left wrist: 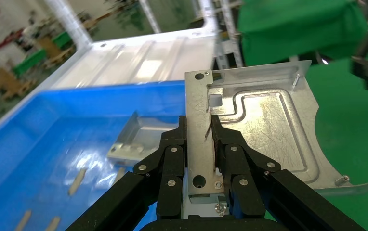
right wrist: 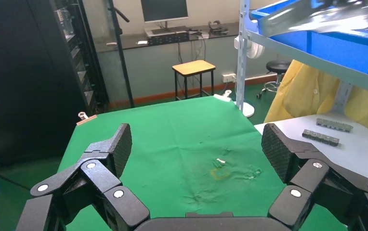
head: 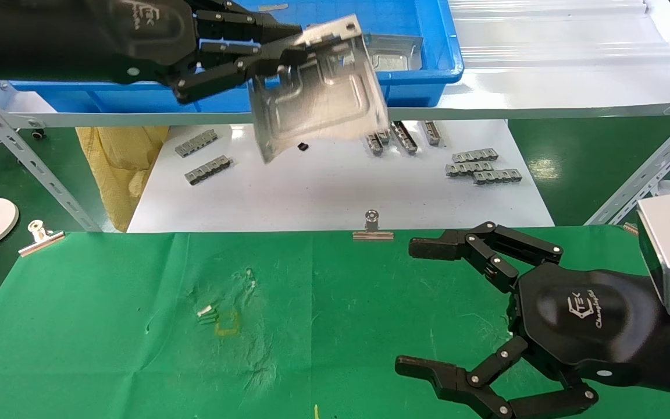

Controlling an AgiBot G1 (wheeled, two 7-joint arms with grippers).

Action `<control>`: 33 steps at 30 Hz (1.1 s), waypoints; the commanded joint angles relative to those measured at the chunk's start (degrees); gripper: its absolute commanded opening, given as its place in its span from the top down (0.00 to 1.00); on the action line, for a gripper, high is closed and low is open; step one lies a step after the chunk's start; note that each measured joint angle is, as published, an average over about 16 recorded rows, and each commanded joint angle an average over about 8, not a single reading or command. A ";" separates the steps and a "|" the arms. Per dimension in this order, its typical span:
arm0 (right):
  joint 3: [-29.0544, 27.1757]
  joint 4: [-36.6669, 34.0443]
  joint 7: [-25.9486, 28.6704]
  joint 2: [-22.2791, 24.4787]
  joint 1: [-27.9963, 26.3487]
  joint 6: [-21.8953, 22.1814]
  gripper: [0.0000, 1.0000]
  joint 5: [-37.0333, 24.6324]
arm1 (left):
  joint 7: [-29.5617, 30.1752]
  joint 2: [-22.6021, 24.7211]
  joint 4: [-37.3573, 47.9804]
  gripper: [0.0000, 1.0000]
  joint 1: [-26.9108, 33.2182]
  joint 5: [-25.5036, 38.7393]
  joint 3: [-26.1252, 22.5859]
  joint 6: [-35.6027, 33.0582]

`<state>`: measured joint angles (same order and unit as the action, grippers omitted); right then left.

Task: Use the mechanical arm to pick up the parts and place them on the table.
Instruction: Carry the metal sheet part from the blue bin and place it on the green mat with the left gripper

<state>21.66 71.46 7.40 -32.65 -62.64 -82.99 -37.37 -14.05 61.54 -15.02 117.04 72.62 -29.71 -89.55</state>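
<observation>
Holding one part (head: pixel 320 87) clamped by its edge, our left claw (head: pixel 280 49) keeps it tilted in the air above the front wall of the blue tray (head: pixel 422 73). Our right claw (head: pixel 428 308) hovers with fingers spread apart over the green table (head: pixel 108 326).

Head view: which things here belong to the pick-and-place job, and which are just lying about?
Job:
- left pincer, shut on a metal plate
- second plate in the blue tray
- green table, where plates go

Lying about:
- grey slotted bars on the white tabletop
- binder clip
- right pincer, open, idle over the green cloth
</observation>
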 commanded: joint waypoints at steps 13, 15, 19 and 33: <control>0.00 0.00 0.00 0.00 0.00 0.00 0.00 0.00 | -13.29 -6.70 -10.25 1.00 -11.50 0.75 -11.94 -1.26; 0.00 0.00 0.00 0.00 0.00 0.00 0.00 0.00 | -15.84 -6.33 -8.34 1.00 -13.12 1.40 -13.28 -0.74; 0.00 0.00 0.00 0.00 0.00 0.00 0.00 0.00 | -21.08 -5.05 -3.74 1.00 -15.08 2.88 -15.00 0.47; 0.01 0.00 0.00 0.00 0.00 0.00 0.00 0.00 | -31.96 -1.63 8.54 0.00 -16.04 5.38 -16.36 7.26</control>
<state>21.66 71.46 7.40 -32.65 -62.64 -82.99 -37.36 -45.45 59.80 -6.74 101.07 77.85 -46.00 -82.73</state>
